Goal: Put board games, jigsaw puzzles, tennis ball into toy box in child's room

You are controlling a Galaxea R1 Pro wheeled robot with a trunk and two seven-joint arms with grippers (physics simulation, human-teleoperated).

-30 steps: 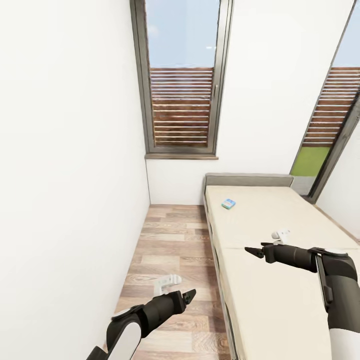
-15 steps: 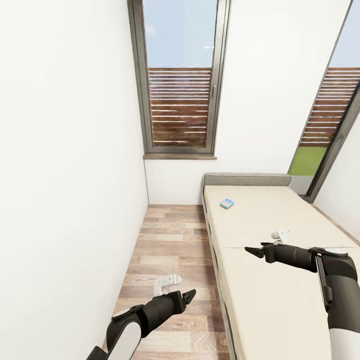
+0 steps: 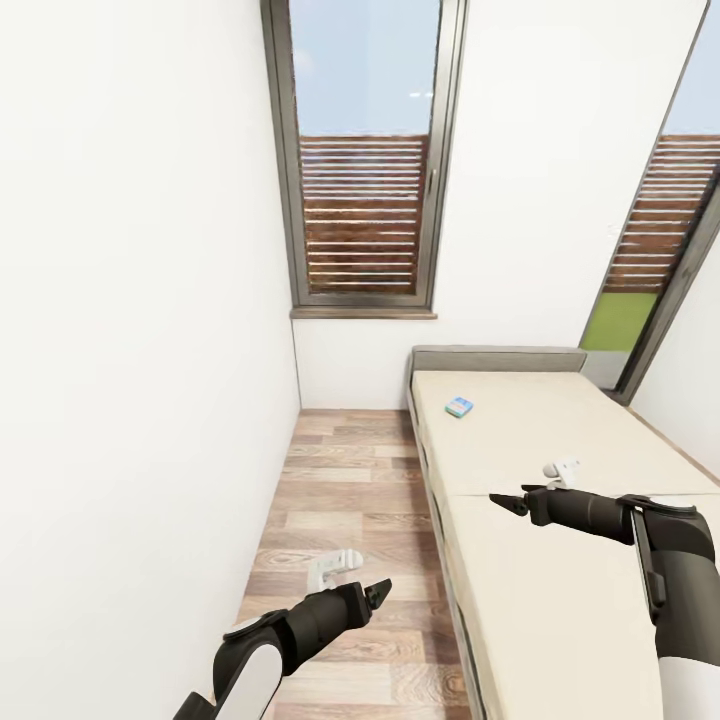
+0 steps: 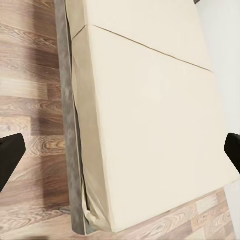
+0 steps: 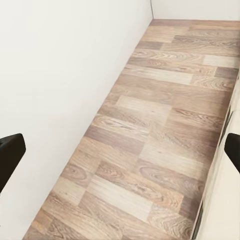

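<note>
At the left a white wall (image 3: 140,350) runs along a strip of wooden floor (image 3: 345,500). The left arm reaches forward and low over this floor, bent at the elbow, and the left gripper (image 3: 378,594) points toward the bed. In the left wrist view its two dark fingertips (image 4: 10,155) stand at opposite edges of the picture, so it is wide open and holds nothing (between them lie the mattress and the bed's grey edge).

Behind the floor stands a tall window (image 3: 365,150) with brown slats outside. To its right is the bed (image 3: 560,600), with a cream mattress and a grey headboard. A small blue board game (image 3: 459,407) lies flat on the mattress near the headboard, well apart from both grippers.

The right arm stretches nearly level over the bed, pointing to the left, and the right gripper (image 3: 503,501) hangs above the mattress. Its fingertips (image 5: 11,155) are also far apart and empty, with the floor between them.
</note>
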